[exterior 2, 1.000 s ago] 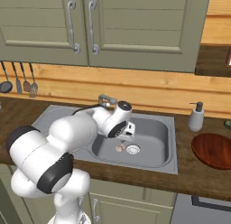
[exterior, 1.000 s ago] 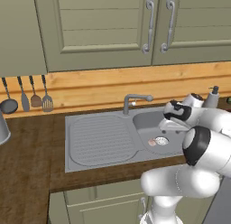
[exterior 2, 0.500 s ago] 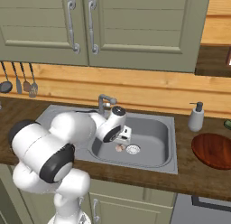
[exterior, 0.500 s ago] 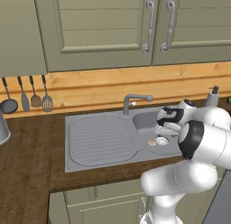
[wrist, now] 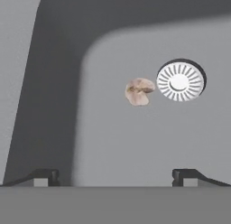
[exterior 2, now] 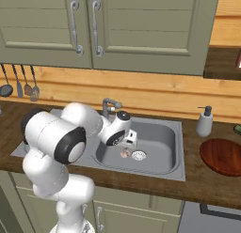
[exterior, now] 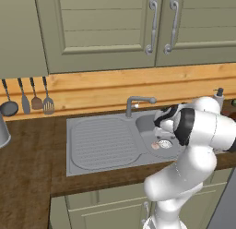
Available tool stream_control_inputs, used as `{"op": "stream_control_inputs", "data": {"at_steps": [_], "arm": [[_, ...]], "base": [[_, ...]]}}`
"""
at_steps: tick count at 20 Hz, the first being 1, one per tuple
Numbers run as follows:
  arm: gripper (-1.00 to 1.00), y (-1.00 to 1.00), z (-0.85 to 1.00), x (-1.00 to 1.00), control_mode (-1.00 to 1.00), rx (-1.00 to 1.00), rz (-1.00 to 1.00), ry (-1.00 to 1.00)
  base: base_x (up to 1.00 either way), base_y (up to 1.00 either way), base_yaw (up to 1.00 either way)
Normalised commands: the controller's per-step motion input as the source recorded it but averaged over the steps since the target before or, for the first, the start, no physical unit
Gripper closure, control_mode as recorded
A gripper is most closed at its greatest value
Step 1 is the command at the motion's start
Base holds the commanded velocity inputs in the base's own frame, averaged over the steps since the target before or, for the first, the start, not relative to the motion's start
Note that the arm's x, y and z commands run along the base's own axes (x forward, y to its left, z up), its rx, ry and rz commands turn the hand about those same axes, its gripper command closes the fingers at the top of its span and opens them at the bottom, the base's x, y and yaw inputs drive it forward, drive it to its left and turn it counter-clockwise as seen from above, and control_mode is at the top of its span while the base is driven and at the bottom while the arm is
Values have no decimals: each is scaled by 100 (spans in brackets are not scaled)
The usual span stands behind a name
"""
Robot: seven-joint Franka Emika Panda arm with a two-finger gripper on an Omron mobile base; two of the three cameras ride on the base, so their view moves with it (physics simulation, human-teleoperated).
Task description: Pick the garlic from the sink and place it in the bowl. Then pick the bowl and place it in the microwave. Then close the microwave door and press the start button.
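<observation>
Pinkish garlic [wrist: 139, 91]: one (beside drain [wrist: 180, 81])

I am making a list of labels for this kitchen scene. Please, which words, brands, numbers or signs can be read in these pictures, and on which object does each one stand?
None: no readable text on the sink, soap bottle, bowl, cabinet doors or garlic.
</observation>
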Motion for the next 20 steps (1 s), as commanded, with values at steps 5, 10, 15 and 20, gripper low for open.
{"op": "stream_control_inputs", "data": {"at_steps": [5, 10, 15, 20], "arm": [[-100, -1, -16, 27, -100, 0, 0, 0], [-100, 0, -30, 32, -100, 0, 0, 1], [-100, -18, -26, 25, -100, 1, 0, 0], [-100, -27, -16, 4, -100, 2, 0, 0]], "base": [[0, 0, 0], [0, 0, 0], [0, 0, 0], [0, 0, 0]]}}
